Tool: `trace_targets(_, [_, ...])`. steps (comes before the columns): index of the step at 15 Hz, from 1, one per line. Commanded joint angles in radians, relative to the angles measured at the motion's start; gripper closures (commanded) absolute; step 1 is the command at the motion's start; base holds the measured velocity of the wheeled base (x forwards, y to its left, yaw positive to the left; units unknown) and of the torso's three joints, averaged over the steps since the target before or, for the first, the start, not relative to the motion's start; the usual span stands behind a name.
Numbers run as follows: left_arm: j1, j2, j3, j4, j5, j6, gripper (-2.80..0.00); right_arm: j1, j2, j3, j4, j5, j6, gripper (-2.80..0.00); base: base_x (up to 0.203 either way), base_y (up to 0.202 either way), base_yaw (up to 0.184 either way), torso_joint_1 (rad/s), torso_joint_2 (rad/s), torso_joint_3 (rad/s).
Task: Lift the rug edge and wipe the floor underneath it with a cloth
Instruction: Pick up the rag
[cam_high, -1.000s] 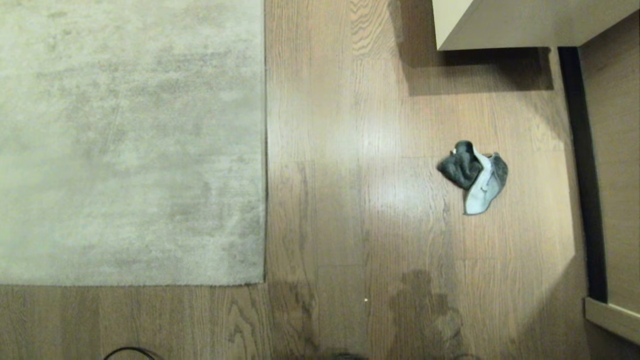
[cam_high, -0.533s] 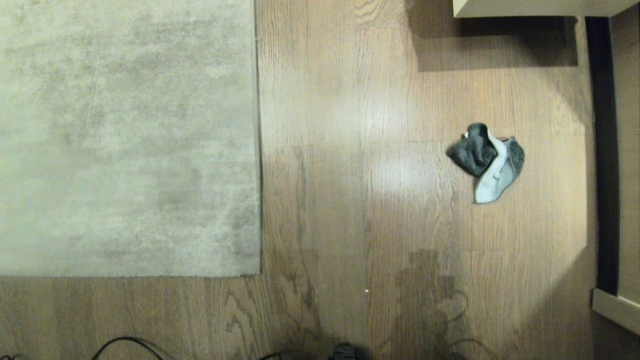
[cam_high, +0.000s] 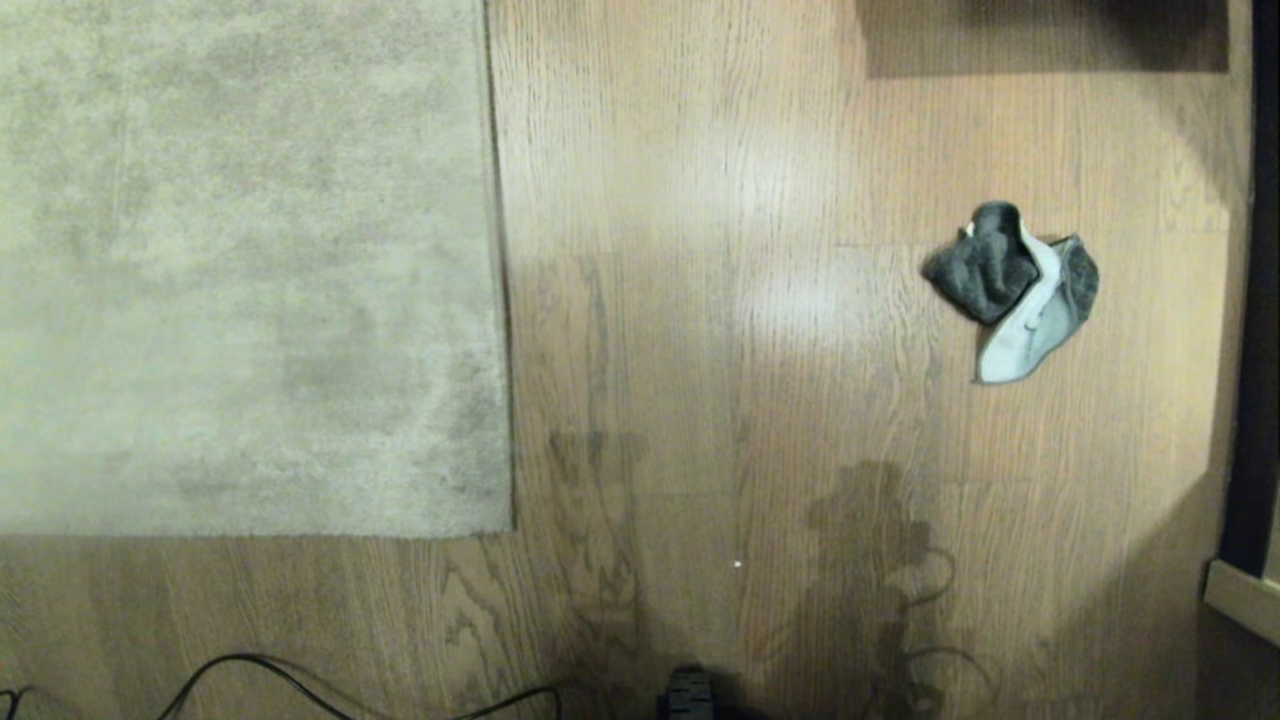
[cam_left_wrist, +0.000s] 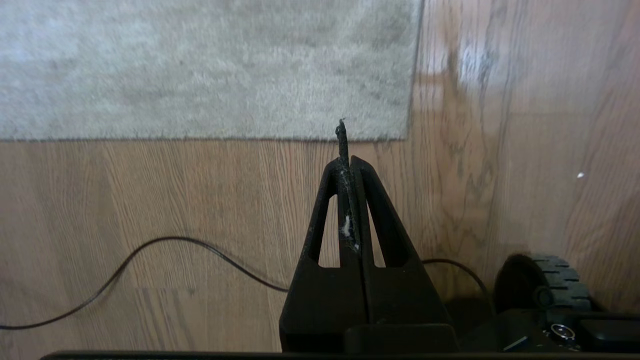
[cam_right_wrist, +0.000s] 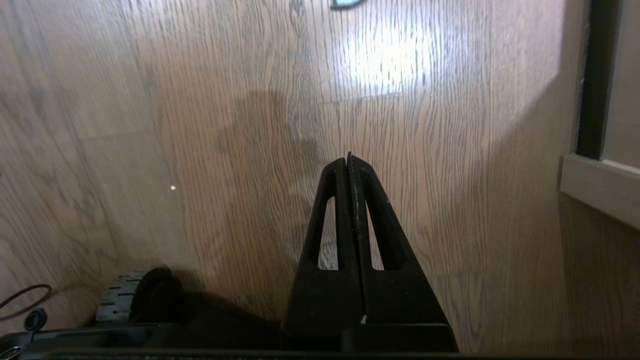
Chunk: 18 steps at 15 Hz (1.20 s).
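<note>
The pale grey-beige rug (cam_high: 240, 260) lies flat on the wood-grain floor (cam_high: 700, 350), filling the left of the head view, its near right corner at lower centre-left. The cloth (cam_high: 1015, 295), dark grey with a pale part, lies crumpled on the floor at the right, well apart from the rug. Neither arm shows in the head view. My left gripper (cam_left_wrist: 345, 160) is shut and empty, hanging above bare floor short of the rug (cam_left_wrist: 210, 70) and its near edge. My right gripper (cam_right_wrist: 348, 162) is shut and empty over bare floor (cam_right_wrist: 240, 125); a sliver of the cloth (cam_right_wrist: 345, 3) peeks in at that view's far edge.
A black cable (cam_high: 300, 685) trails over the floor at the near left, also the cable (cam_left_wrist: 150, 250) in the left wrist view. My base wheels (cam_left_wrist: 547, 277) (cam_right_wrist: 117, 302) show near the grippers. A dark strip and pale furniture edge (cam_high: 1240, 595) bound the right side.
The whole head view has shifted as the camera tilted down: the pale furniture at top right has left the view, and the cable and base have come in at the near edge. Nothing has moved.
</note>
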Motion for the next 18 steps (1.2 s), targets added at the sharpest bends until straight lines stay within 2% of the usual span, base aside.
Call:
trace_targets(1, [0.0, 0.002, 0.0, 0.001, 0.0, -0.001, 0.0, 0.0, 0.001, 0.0, 0.0, 0.0, 0.001, 0.0, 0.0, 0.0, 0.0, 0.003, 0.0, -0.198])
trace_targets(9, [0.0, 0.002, 0.0, 0.001, 0.0, -0.001, 0.0, 0.0, 0.0, 0.0, 0.0, 0.0, 0.0, 0.0, 0.0, 0.0, 0.0, 0.002, 0.0, -0.179])
trace_targets(18, [0.0, 0.002, 0.0, -0.002, 0.0, 0.001, 0.0, 0.0, 0.0, 0.0, 0.0, 0.0, 0.001, 0.0, 0.0, 0.0, 0.0, 0.0, 0.0, -0.01])
